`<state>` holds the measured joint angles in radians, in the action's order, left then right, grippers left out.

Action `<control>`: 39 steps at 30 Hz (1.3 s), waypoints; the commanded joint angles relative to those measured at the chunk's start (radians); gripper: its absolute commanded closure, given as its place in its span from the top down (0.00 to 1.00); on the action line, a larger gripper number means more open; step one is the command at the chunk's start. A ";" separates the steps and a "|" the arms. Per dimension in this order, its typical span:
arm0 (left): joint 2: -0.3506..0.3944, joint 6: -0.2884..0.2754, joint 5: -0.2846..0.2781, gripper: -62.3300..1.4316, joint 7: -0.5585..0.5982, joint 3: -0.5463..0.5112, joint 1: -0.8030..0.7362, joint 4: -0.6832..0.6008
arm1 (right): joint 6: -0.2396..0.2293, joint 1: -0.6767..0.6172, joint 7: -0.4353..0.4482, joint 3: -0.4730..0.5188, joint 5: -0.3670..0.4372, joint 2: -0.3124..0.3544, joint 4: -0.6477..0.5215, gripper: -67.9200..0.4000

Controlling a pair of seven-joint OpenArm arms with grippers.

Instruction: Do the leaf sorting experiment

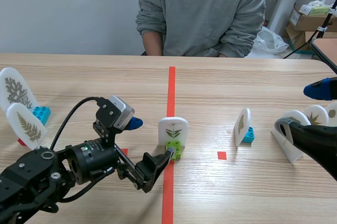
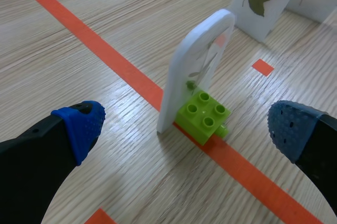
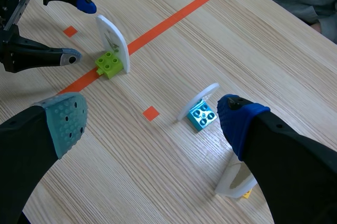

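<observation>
ok so the white rounded plastic leaf card (image 1: pixel 173 128) (image 2: pixel 197 71) (image 3: pixel 113 37) is standing upright in a lime-green studded toy brick (image 1: pixel 174 149) (image 2: pixel 204 116) (image 3: pixel 108 63), parked right on the long orange-red tape line (image 1: pixel 171 89) about mid-table. The left gripper (image 1: pixel 151 138) (image 2: pixel 184 129) (image 3: pixel 80 31) is spread wide open around it, 1 blue pad on each side of the brick. From its own wrist camera neither pad touches brick or card (in the scene view the lower fingertip looks really close to the brick, can't say more than that)

The right gripper (image 1: pixel 300 109) (image 3: pixel 151 117) is spread open too with nothing in it, over the right side of the light wooden table (image 1: pixel 237 81). Ahead of it, roughly between its fingers, is a second white leaf card (image 1: pixel 242 125) (image 3: pixel 199 100) (image 2: pixel 263 2) on a light blue toy brick (image 1: pixel 248 135) (image 3: pixel 202 116), near a small orange-red tape square (image 1: pixel 221 155)

At the left edge of the table there's a white card with a grey branchy leaf (image 1: pixel 15 88) and a white card with a fern leaf (image 1: pixel 26 124), with another blue brick (image 1: pixel 41 113) beside them. A few more white cards (image 1: pixel 316 114) are bunched by the right arm. A person in a grey sweatshirt (image 1: pixel 202 13) sits across the table
</observation>
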<state>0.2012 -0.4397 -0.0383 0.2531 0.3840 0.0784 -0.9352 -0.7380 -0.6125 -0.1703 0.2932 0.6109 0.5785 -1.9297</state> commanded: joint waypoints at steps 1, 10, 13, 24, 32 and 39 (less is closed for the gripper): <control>-0.019 0.028 0.015 1.00 0.014 -0.002 0.008 -0.005 | -0.008 0.009 0.011 0.003 0.010 0.008 -0.001 0.75; -0.074 0.043 0.066 1.00 0.016 -0.002 0.008 0.007 | -0.008 0.012 0.011 0.003 0.010 0.008 -0.001 0.75; -0.089 0.056 0.070 1.00 0.016 -0.002 0.008 0.007 | -0.008 0.012 0.011 0.003 0.010 0.008 -0.001 0.75; -0.121 0.056 0.070 1.00 0.014 0.004 0.016 0.010 | -0.008 0.012 0.011 0.003 0.010 0.008 -0.001 0.75; -0.140 0.056 0.078 1.00 0.028 0.021 0.088 0.116 | -0.008 0.012 0.011 0.003 0.010 0.008 -0.001 0.75; -0.139 0.055 0.077 1.00 0.040 0.033 0.166 0.206 | -0.008 0.012 0.011 0.003 0.010 0.008 -0.001 0.75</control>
<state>0.0669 -0.3817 0.0463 0.2722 0.4068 0.2310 -0.7181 -0.7380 -0.6121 -0.1699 0.2932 0.6109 0.5785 -1.9297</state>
